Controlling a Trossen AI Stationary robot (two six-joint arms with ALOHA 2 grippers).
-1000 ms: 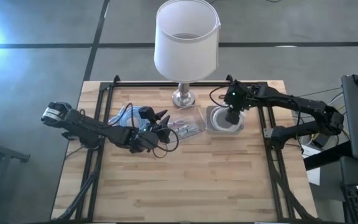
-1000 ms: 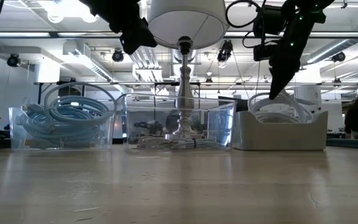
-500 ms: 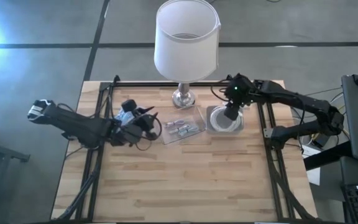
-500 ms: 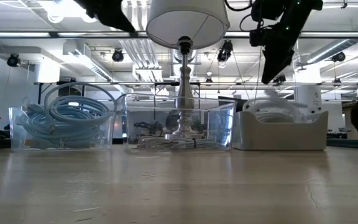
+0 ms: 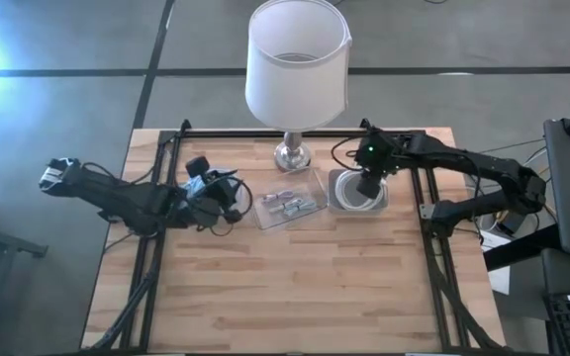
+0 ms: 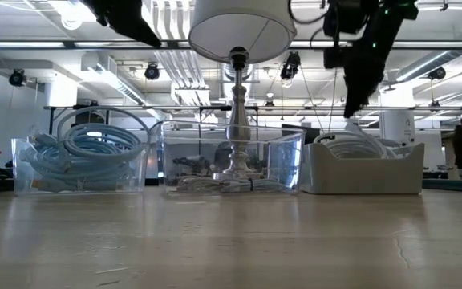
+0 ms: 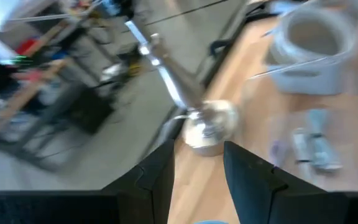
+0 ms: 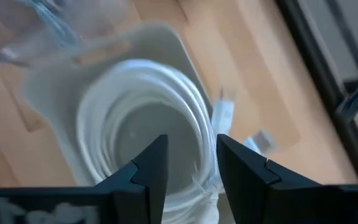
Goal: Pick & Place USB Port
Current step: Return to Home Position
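Observation:
The USB parts (image 5: 287, 203) are small bundles of thin cable lying in the clear middle bin (image 5: 313, 188); the left wrist view shows them (image 7: 312, 146) too. My left gripper (image 5: 228, 194) hangs open above the bin of blue cable (image 6: 87, 144), left of the middle bin, with nothing between its fingers (image 7: 197, 180). My right gripper (image 5: 368, 184) is open and points down over the grey bin (image 6: 363, 167) holding a white cable coil (image 8: 145, 118). Its fingers stand above the coil without touching it. In the low view my right gripper (image 6: 353, 108) ends just above that bin.
A lamp stands at the table's far edge on a silver base (image 5: 292, 153), its white shade (image 5: 298, 61) overhanging the bins. Three bins line up in front of it. Black frame rails (image 5: 431, 247) run along the table's sides. The near half of the wooden top (image 5: 295, 297) is bare.
My left gripper has drawn back from the middle bin's left edge toward the table's left and risen, now above the blue cable bin. My right gripper lifted a little, then came back down over the white coil.

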